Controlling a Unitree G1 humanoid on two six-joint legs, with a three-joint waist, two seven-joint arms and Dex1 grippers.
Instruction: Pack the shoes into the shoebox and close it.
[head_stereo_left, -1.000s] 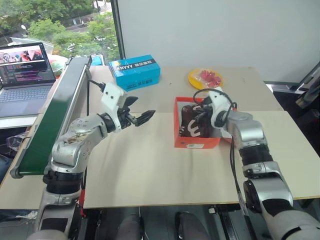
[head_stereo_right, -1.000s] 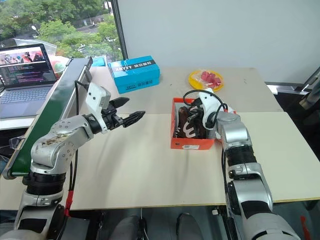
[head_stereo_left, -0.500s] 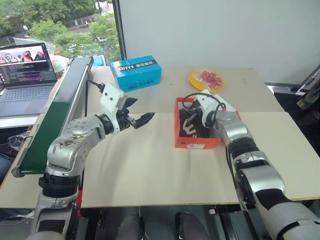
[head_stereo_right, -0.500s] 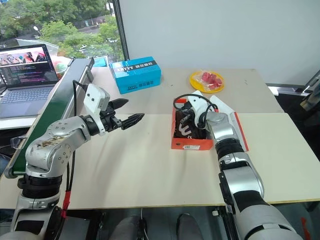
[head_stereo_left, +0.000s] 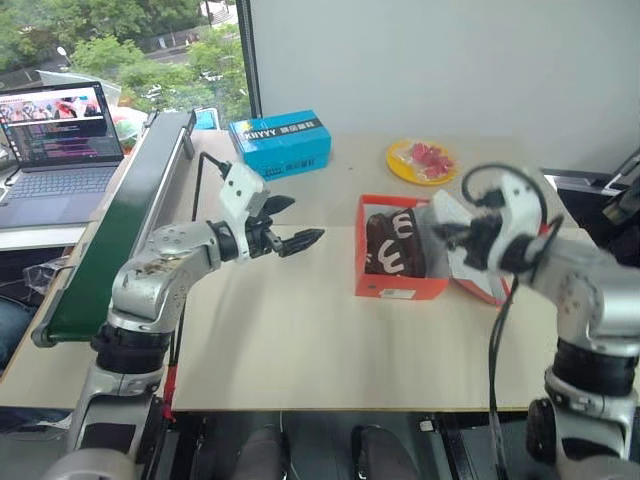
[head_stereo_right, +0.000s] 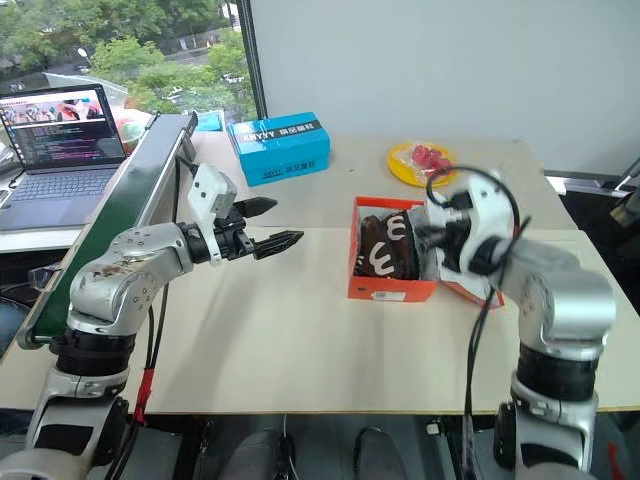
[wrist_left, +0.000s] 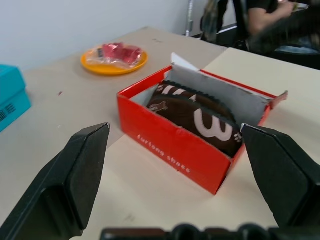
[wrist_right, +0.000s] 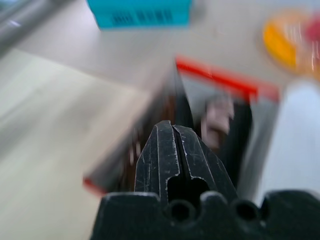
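A pale beige table (head_stereo_left: 300, 340) carried the shoebox (head_stereo_left: 397, 282), a blue box (head_stereo_left: 282, 143) and a yellow plate (head_stereo_left: 404, 166) of what looked like red wrapped pieces.

the left arm reaches out from the robot's left with the elbow bent, its forearm roughly level and angled toward the right. the left end effector (head_stereo_left: 298, 226) has its two black fingers (wrist_left: 75, 182) spread wide apart, holding nothing. the right arm is bent, forearm raised in front of the body. the right end effector (wrist_right: 173, 150) has its fingers pressed together, empty, angled down and leftward.
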